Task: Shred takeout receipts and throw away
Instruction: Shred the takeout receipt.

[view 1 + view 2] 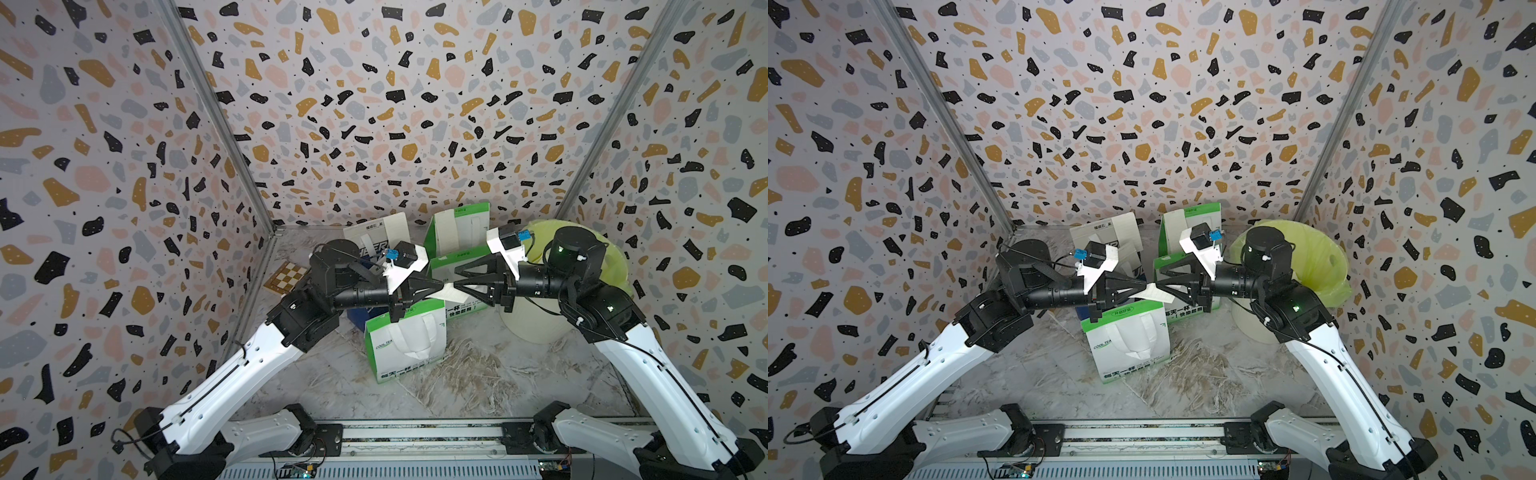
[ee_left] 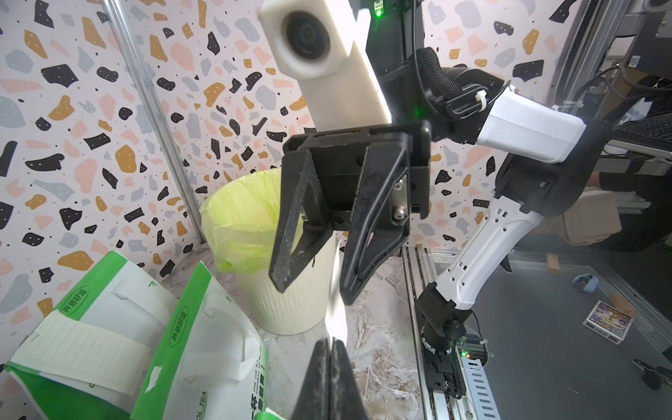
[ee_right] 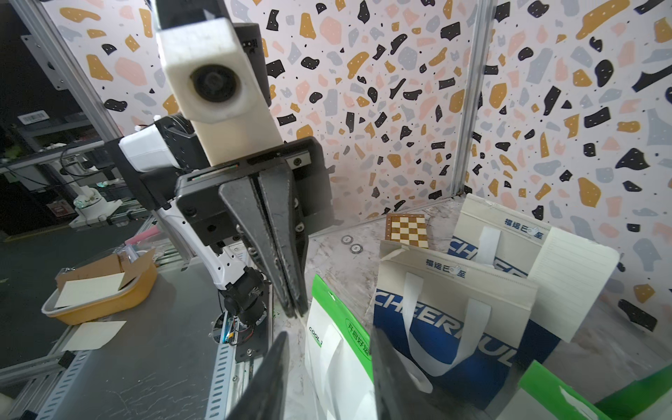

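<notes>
- The left gripper [image 1: 443, 286] is clamped fully on one end of a receipt [image 1: 451, 294], which hangs in the air just past its tips.
- The right gripper [image 1: 455, 284] faces it tip to tip with its jaws apart. The left wrist view shows the receipt's free end between them, close against one finger [image 2: 360, 218]; I cannot tell whether it touches. This gripper holds nothing yet.
- The receipt's long axis looks to run from the left tips straight toward the right gripper, dipping slightly. The sheet stands on edge, in line with the seam of the left jaws.
- Risk: the paper sits off-centre in the right jaws. Closing may nudge it aside or catch only a corner, and a pull would then slip it free rather than tear it.
- Risk: the bin [image 1: 536, 328] lies behind and below the right gripper, while bags [image 1: 407, 349] sit under the tips. A dropped piece would land on the bags.
</notes>
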Robot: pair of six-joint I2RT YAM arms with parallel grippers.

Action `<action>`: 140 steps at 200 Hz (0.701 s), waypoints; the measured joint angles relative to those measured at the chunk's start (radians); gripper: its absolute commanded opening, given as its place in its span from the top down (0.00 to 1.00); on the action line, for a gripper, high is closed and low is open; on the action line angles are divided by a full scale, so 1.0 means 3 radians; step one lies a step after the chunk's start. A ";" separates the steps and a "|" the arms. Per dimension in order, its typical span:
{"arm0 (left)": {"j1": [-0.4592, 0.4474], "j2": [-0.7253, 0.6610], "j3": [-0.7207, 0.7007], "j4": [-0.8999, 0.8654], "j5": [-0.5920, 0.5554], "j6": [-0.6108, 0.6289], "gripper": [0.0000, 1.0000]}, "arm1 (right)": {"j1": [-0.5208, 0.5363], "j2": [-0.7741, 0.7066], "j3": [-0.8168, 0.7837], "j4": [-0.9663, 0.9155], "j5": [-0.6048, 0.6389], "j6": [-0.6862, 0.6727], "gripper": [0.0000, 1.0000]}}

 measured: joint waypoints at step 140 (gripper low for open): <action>0.0004 0.0078 -0.0072 0.0315 0.0061 -0.0271 1.00 | 0.0010 0.0015 -0.0074 0.0257 -0.0258 0.0238 0.86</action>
